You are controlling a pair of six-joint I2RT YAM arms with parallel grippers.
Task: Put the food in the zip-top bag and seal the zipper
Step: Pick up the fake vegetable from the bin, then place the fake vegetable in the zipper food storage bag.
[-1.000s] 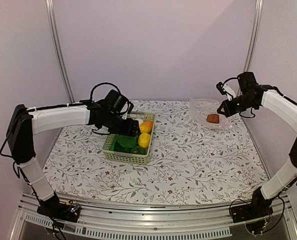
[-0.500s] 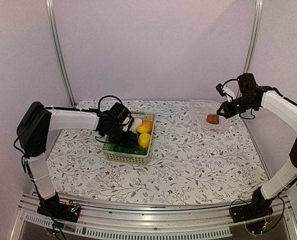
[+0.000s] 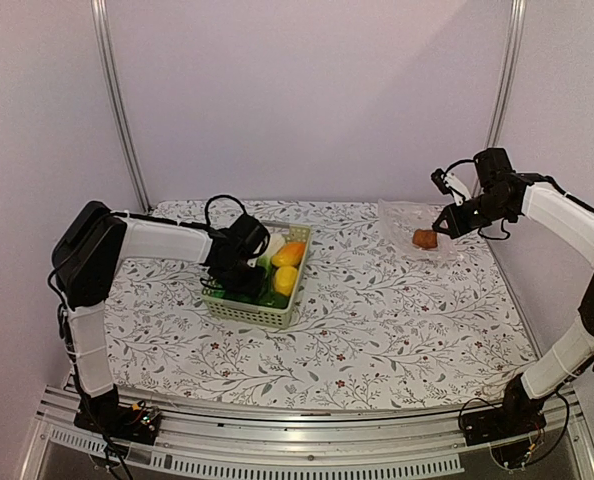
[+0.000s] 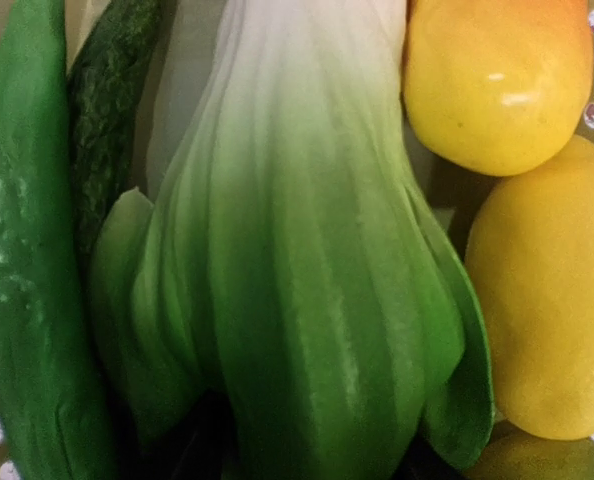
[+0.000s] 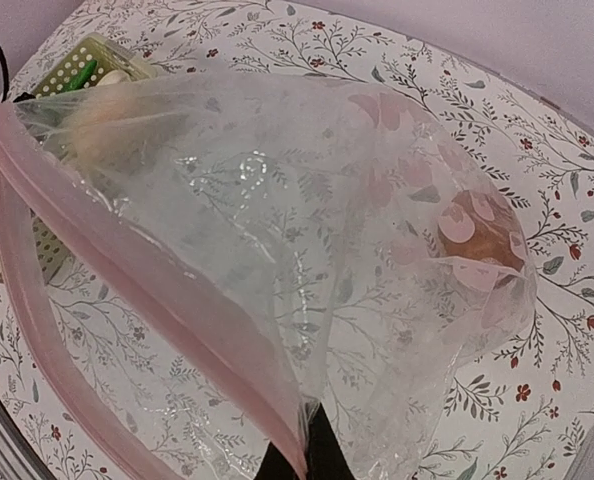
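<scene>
The pale green basket (image 3: 239, 310) holds the food: a bok choy (image 4: 307, 250), two green cucumbers (image 4: 27, 280), an orange-yellow pepper (image 4: 497, 80) and a lemon (image 4: 547, 300). My left gripper (image 3: 239, 270) is down in the basket, open, with dark finger shapes on either side of the bok choy's leafy end. My right gripper (image 5: 302, 455) is shut on the zip-top bag (image 5: 307, 200) at its pink zipper (image 5: 127, 260) and holds the mouth up. A brown mushroom-like piece (image 5: 482, 235) lies inside the bag, also seen from above (image 3: 424, 238).
The basket also shows in the right wrist view (image 5: 77, 65), behind the bag. The floral table cloth (image 3: 377, 320) covers the table. Metal posts (image 3: 117, 100) stand at the back corners, with walls close behind.
My left arm has lowered and reached further into the basket, onto the bok choy. The basket has turned slightly. The right arm and bag have not moved.
</scene>
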